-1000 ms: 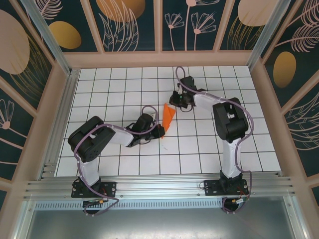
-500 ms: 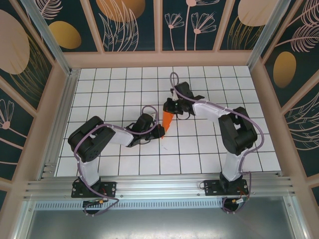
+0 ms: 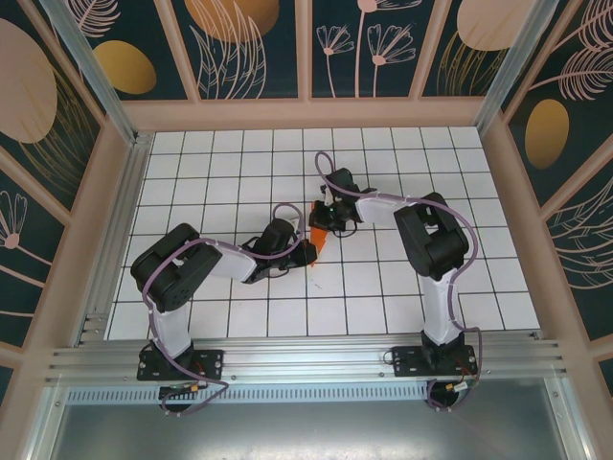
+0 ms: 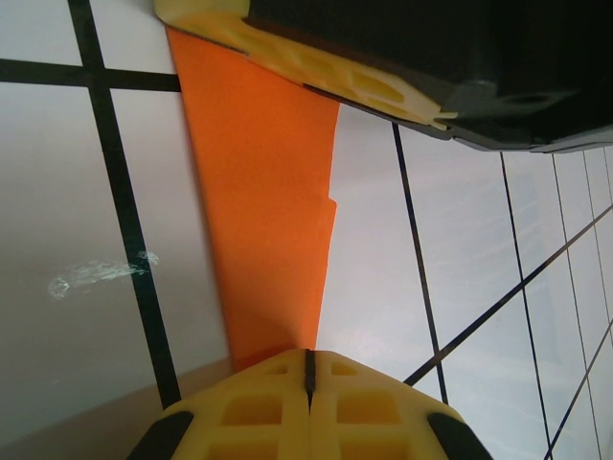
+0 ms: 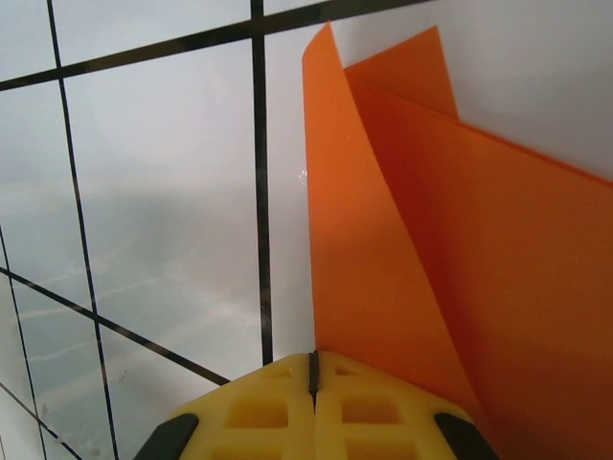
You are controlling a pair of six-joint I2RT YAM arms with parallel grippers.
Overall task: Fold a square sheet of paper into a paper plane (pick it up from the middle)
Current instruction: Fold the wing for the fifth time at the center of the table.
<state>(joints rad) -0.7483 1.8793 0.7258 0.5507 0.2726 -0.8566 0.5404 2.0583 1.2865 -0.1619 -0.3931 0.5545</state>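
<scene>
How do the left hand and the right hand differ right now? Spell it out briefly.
Place: the left hand sits at the near tip of the orange paper; the right hand sits at its far end.
Paper: by the left hand it looks flat and narrow; by the right hand its layers curl up, parted.
Shared: both hands are shut.

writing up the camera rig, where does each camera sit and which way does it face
top external: above and behind the arm bases, looking down on the white grid table; both arms whole, left tool and right tool meeting at the orange paper.
left wrist: on the left arm, looking along its shut yellow fingers at the paper.
right wrist: on the right arm, looking past its shut yellow fingers at the paper's folds.
shared: both wrist views show the same orange paper over grid lines.
</scene>
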